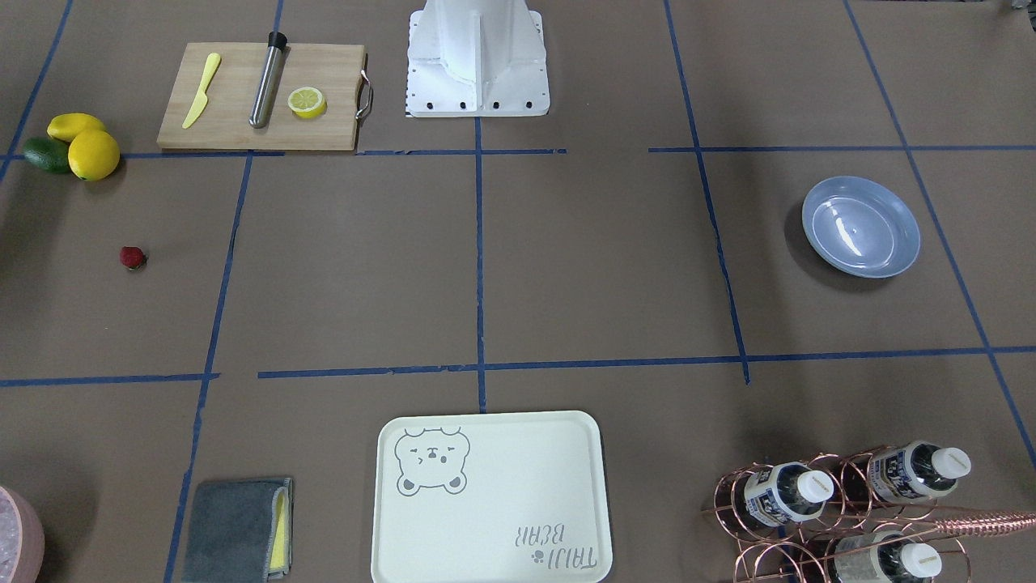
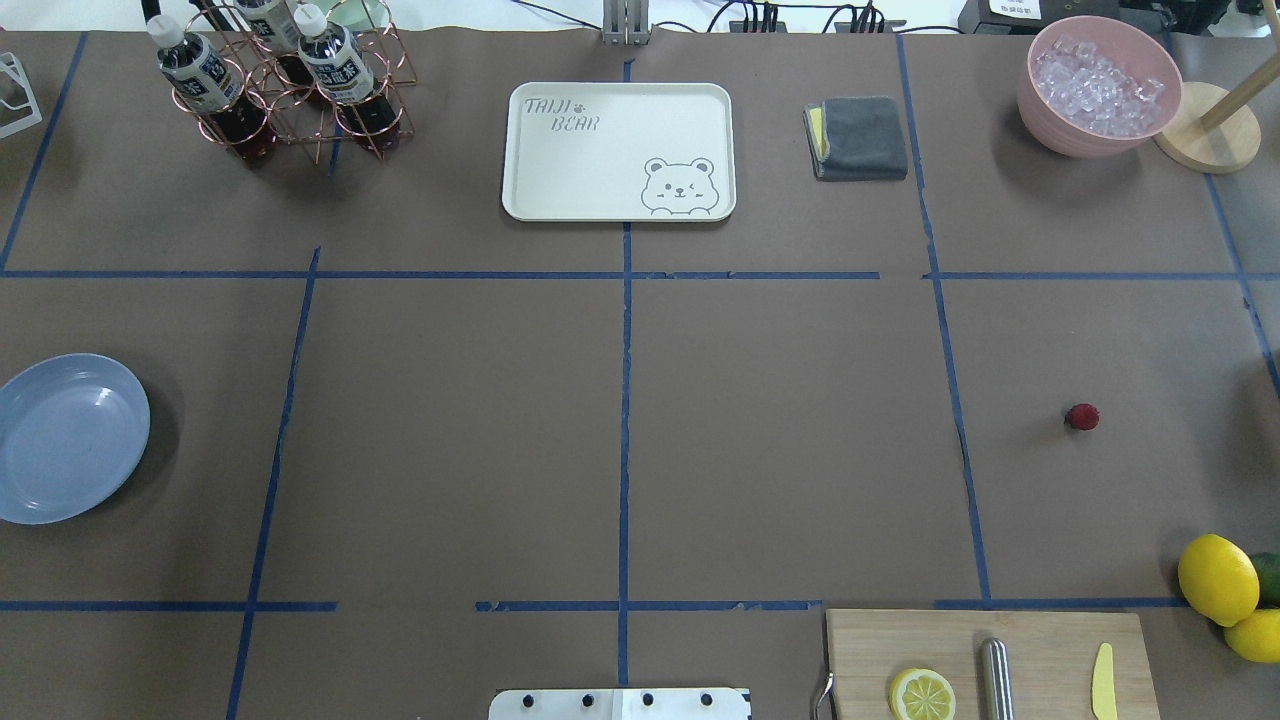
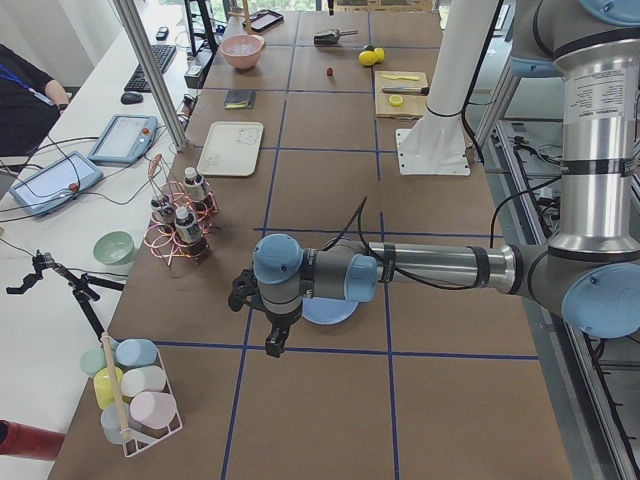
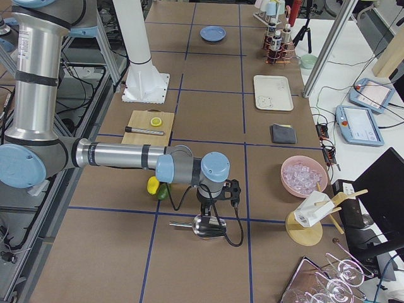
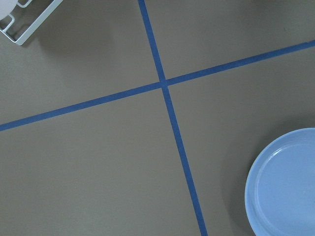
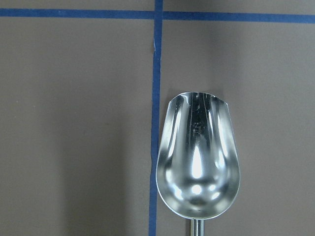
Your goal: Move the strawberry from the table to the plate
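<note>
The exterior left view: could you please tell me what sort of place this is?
Probably a robotics lab: a paper-covered table gridded with blue tape, the left arm reaching over it, and a wired touchscreen pendant on the side bench.

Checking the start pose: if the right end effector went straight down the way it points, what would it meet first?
Probably the scoop, which lies right under the right end effector; depth is unclear.

One strawberry (image 1: 133, 257), one plate (image 1: 860, 227), three bottles (image 1: 789, 491), one tray (image 1: 502, 486)
</note>
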`<action>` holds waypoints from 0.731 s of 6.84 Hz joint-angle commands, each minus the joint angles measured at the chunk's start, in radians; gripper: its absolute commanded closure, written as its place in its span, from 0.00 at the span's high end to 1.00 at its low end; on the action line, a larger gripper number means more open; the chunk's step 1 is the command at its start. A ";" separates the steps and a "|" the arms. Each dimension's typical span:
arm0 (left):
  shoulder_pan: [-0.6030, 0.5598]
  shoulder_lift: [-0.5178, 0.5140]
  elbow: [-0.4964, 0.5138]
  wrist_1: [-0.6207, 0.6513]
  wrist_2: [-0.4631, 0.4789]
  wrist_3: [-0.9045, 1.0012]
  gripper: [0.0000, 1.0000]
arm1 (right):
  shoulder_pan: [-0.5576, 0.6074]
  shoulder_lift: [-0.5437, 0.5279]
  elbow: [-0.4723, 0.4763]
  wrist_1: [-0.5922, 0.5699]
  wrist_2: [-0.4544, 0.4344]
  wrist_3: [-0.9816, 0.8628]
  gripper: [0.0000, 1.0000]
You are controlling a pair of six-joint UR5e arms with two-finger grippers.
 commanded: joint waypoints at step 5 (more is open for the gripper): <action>0.008 -0.009 -0.015 -0.031 -0.011 0.007 1.00 | -0.011 0.075 0.025 0.004 0.003 0.001 1.00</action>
